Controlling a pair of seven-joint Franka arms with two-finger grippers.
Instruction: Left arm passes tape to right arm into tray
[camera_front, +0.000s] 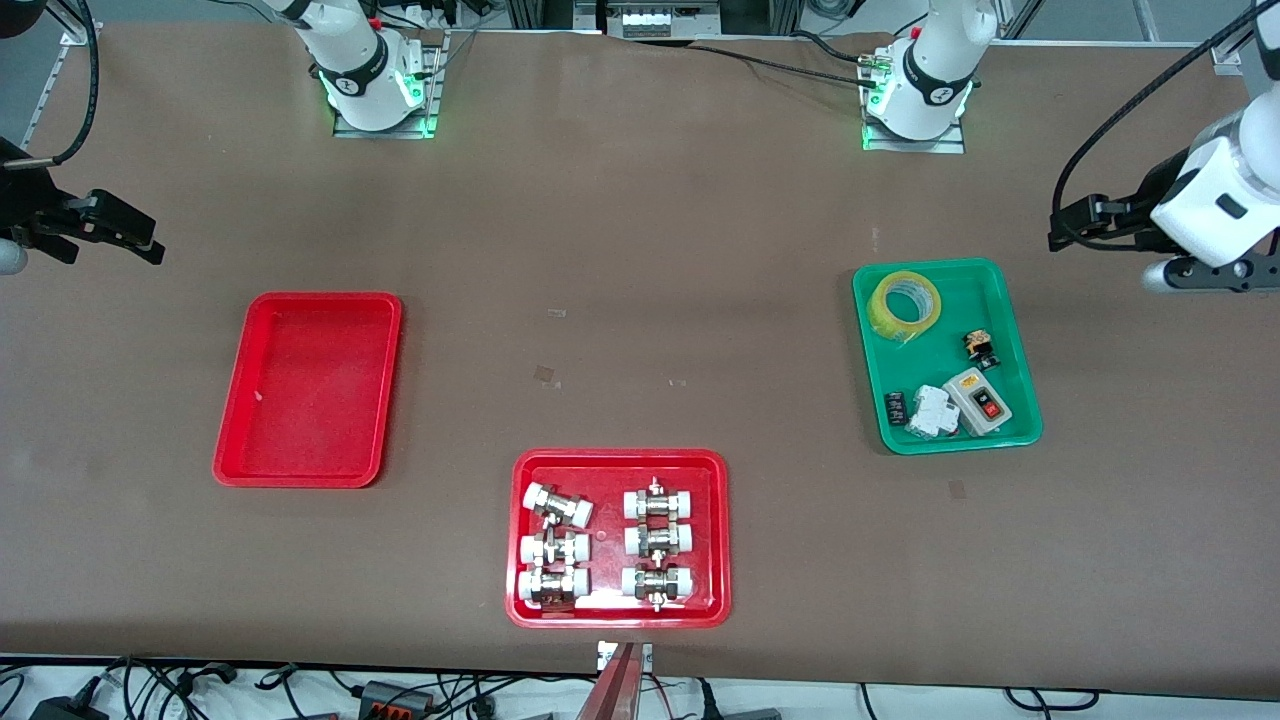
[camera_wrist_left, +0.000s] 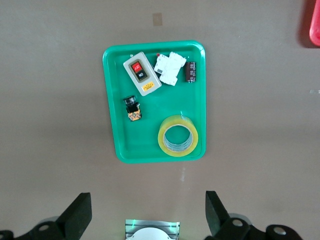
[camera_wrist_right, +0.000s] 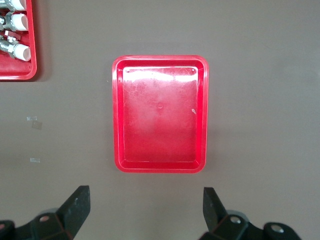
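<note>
Tape (camera_front: 906, 302) in green tray (camera_front: 1010, 330) (untouched)

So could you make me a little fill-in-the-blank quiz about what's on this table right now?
1. The tape lies in the ____ tray.
2. The plain red tray holds ____.
3. The left tool has its fingers ____.
4. The pipe fittings sit in a tray coloured ____.

Missing words: green; nothing; open; red
</note>
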